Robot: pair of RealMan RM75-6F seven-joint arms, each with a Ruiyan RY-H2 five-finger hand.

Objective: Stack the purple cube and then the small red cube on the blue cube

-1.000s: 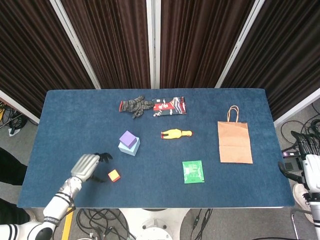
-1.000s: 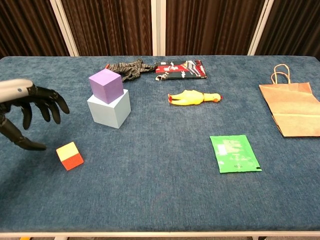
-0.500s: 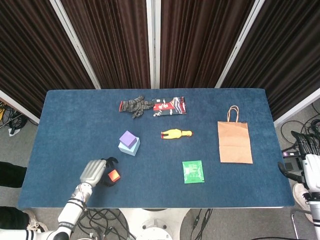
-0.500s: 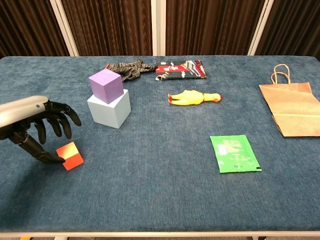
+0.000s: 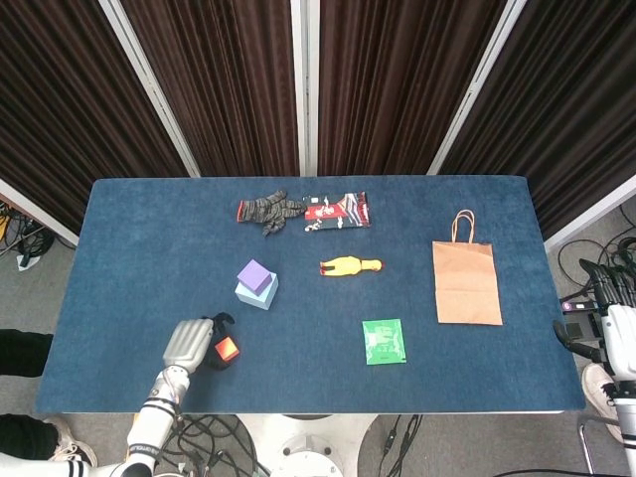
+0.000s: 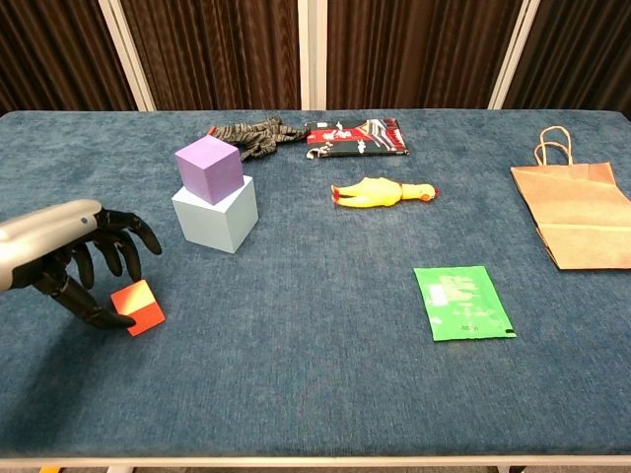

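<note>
The purple cube (image 5: 255, 274) (image 6: 208, 168) sits on top of the light blue cube (image 5: 260, 294) (image 6: 217, 217) left of the table's middle. The small red cube (image 5: 227, 349) (image 6: 138, 306), with an orange-yellow top face, lies on the cloth near the front left. My left hand (image 5: 194, 341) (image 6: 74, 261) hovers at its left side, fingers arched above it and the thumb tip against its front face, near the left corner. The cube still rests on the table. My right hand (image 5: 616, 298) hangs off the table's right edge, holding nothing, seen only in the head view.
A grey glove (image 5: 268, 210) and a snack packet (image 5: 338, 211) lie at the back. A yellow rubber chicken (image 5: 350, 265) lies mid-table, a green sachet (image 5: 384, 341) in front of it, and a flat paper bag (image 5: 466, 283) to the right.
My left hand has moved right and down to the red cube, from apart to thumb touching it. The cube and the stack have not moved.
</note>
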